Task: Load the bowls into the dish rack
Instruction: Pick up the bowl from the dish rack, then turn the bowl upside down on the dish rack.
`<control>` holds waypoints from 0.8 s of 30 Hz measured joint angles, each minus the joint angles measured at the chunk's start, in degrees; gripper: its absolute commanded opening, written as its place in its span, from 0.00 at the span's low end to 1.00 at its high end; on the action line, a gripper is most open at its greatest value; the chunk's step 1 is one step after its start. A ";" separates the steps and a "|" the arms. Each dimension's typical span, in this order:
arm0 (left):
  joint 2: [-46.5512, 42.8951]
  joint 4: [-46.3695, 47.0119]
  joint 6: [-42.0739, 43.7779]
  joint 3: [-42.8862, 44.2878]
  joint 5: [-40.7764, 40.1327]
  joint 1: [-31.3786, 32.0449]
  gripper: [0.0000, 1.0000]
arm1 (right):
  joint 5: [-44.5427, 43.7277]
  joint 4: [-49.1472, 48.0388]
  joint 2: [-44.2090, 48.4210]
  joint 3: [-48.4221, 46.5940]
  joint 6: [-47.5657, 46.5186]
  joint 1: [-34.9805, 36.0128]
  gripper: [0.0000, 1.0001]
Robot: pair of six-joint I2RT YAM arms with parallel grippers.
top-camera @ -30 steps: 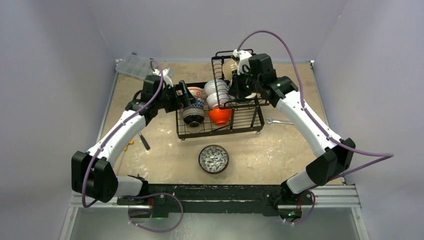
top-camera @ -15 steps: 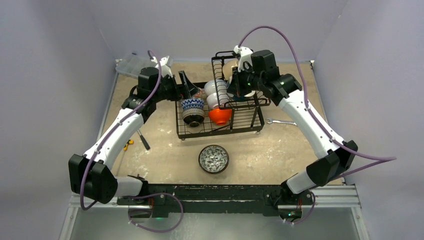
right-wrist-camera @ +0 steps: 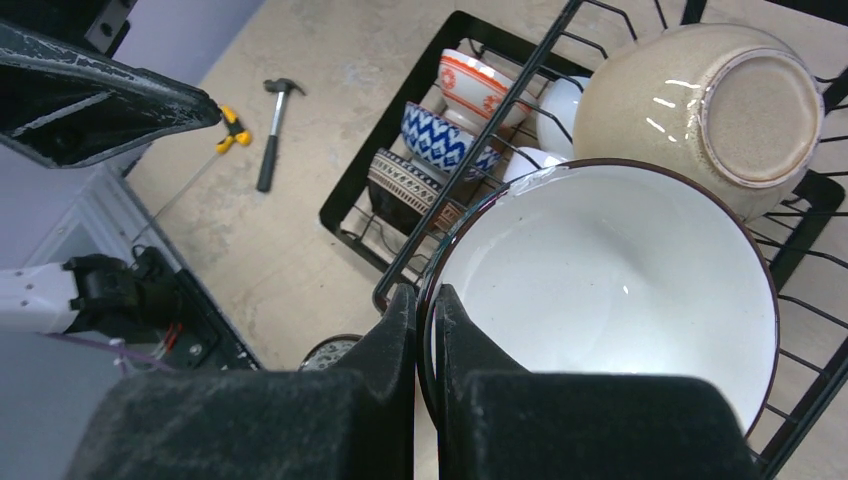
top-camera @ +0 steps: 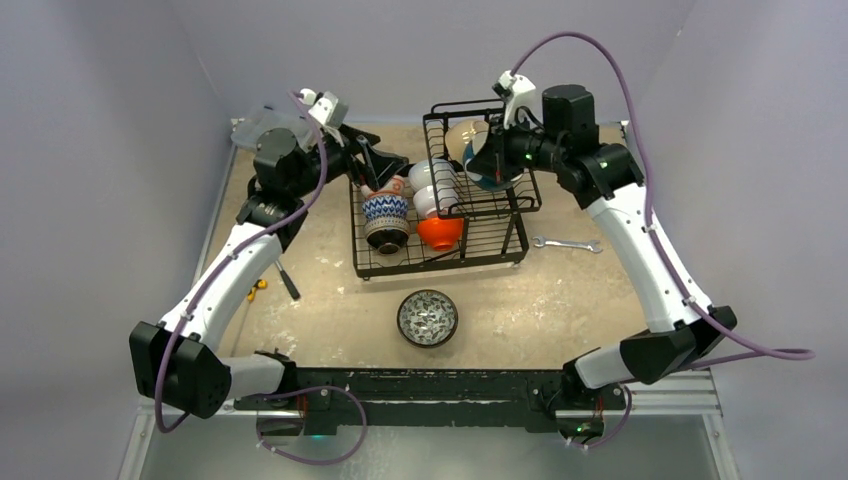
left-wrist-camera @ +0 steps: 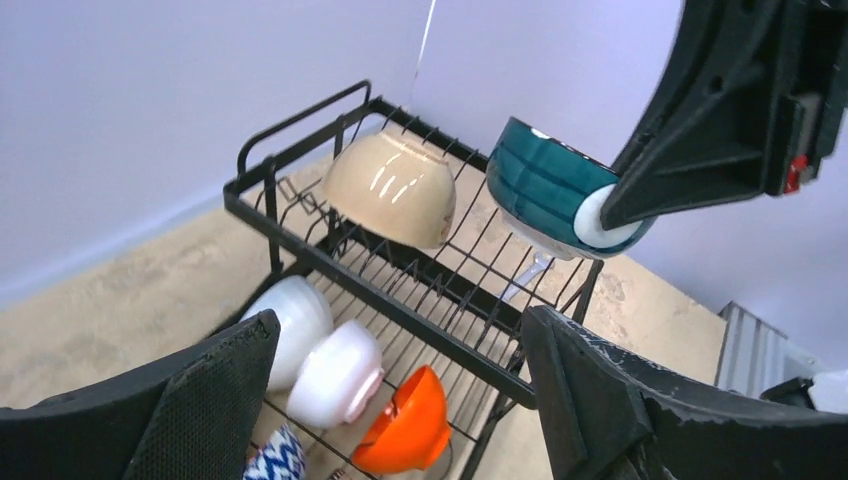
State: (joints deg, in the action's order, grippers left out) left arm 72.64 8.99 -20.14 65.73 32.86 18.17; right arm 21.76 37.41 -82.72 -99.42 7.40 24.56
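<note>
The black wire dish rack [top-camera: 490, 245] stands mid-table. My right gripper [right-wrist-camera: 425, 300] is shut on the rim of a teal bowl with a white inside [right-wrist-camera: 610, 280], held tilted over the raised tier beside a tan bowl [right-wrist-camera: 720, 110]. My left gripper [left-wrist-camera: 398, 325] hangs open and empty above the rack's left side. On the lower tier lean two white bowls [left-wrist-camera: 290, 315], an orange bowl [left-wrist-camera: 410, 435], a blue zigzag bowl [top-camera: 385, 210] and a red floral bowl [top-camera: 392, 184]. A patterned bowl [top-camera: 428, 317] sits on the table in front of the rack.
A wrench [top-camera: 565, 243] lies right of the rack. A small hammer [right-wrist-camera: 270, 140] and a yellow-tipped tool [top-camera: 258, 285] lie to its left. A clear plastic box [top-camera: 262, 125] sits at the back left corner, partly behind the left arm. Walls close in on three sides.
My right gripper closed on the teal bowl's rim and lifted it up and back. The left gripper, still open, rose away from the blue zigzag bowl toward the back left.
</note>
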 measured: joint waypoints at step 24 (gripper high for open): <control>5.73 -3.30 69.59 3.69 13.40 11.82 0.92 | 31.58 2.67 -2.84 0.00 -5.46 -7.69 0.00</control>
State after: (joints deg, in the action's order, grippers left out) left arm 78.37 5.69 49.45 69.43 46.26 30.00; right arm 53.34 40.07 -85.56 -99.42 1.93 16.86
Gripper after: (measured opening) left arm 0.918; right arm 0.030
